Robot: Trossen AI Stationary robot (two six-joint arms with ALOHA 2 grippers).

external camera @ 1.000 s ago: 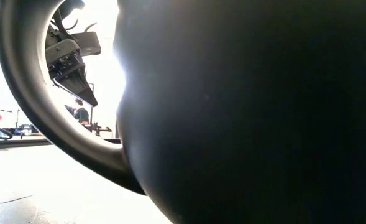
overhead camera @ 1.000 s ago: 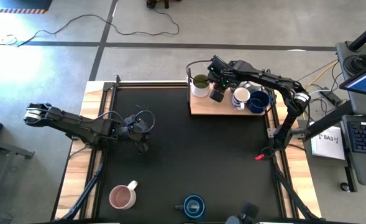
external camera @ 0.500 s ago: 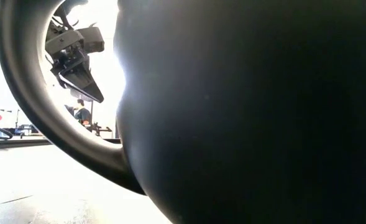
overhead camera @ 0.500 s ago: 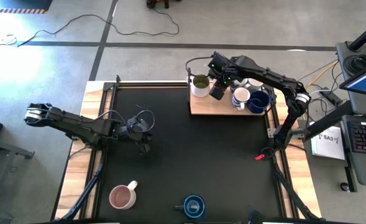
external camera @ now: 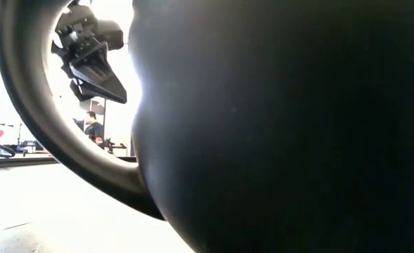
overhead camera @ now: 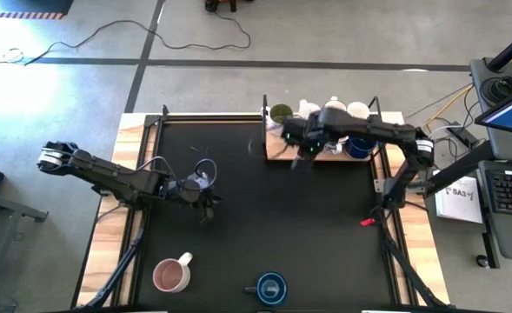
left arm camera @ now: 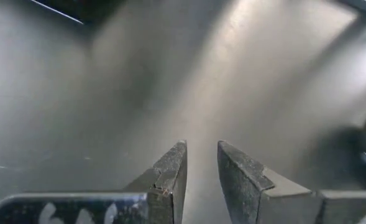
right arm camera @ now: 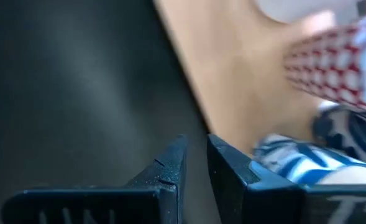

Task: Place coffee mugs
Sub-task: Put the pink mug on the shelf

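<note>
Several coffee mugs stand on a wooden board point(overhead camera: 277, 149) at the table's far right: one green inside point(overhead camera: 281, 112), white ones point(overhead camera: 357, 110) and a dark blue one point(overhead camera: 361, 144). A pink mug point(overhead camera: 171, 276) and another dark blue mug point(overhead camera: 271, 287) stand upright on the black mat near the front edge. My right gripper point(overhead camera: 298, 150) hovers over the board's near edge, its fingers point(right arm camera: 170, 168) slightly apart and empty. My left gripper point(overhead camera: 207, 209) hangs over the mat at mid-left, also slightly open point(left arm camera: 201, 163) and empty.
A dark mug close to the lens fills the low view point(external camera: 284, 126). Through its handle loop point(external camera: 24, 126) a dark gripper point(external camera: 94, 67) shows; whose it is I cannot tell. The mat's middle point(overhead camera: 282, 217) is bare. A blue-striped mug point(right arm camera: 294, 163) stands beside my right gripper.
My right gripper has swung away from the mugs on the board, toward the table's near edge, to the board's near edge. My left gripper has crept a little toward the table's right. No mug has moved.
</note>
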